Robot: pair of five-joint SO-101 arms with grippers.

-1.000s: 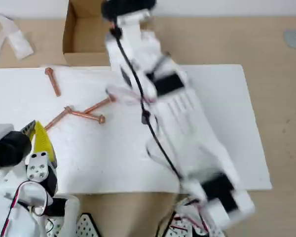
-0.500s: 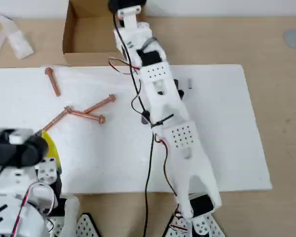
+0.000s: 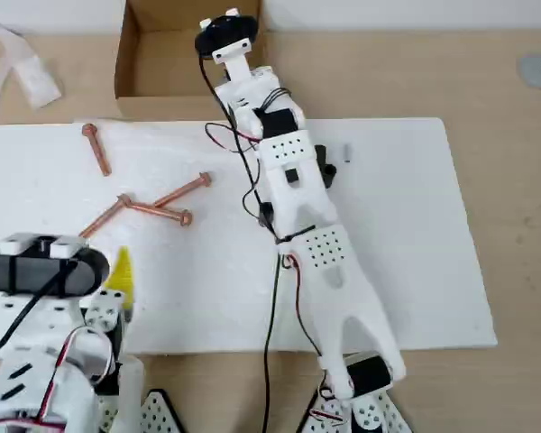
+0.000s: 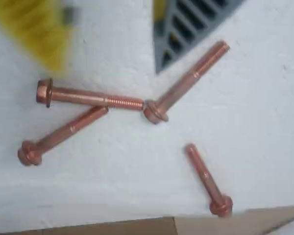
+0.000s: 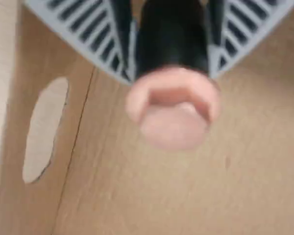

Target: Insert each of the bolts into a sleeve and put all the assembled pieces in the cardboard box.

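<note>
Bolt [image 5: 172,105] and black sleeve [image 5: 172,34], fitted together, sit clamped in my right end effector [image 5: 171,71] above the floor of the cardboard box [image 5: 112,186]. My left end effector [image 4: 108,63] hangs parted, gripping nothing (one finger is yellow), over four loose bolts [image 4: 88,97] on the white foam sheet [image 3: 406,234] covering the tabletop [image 3: 505,180].
</note>
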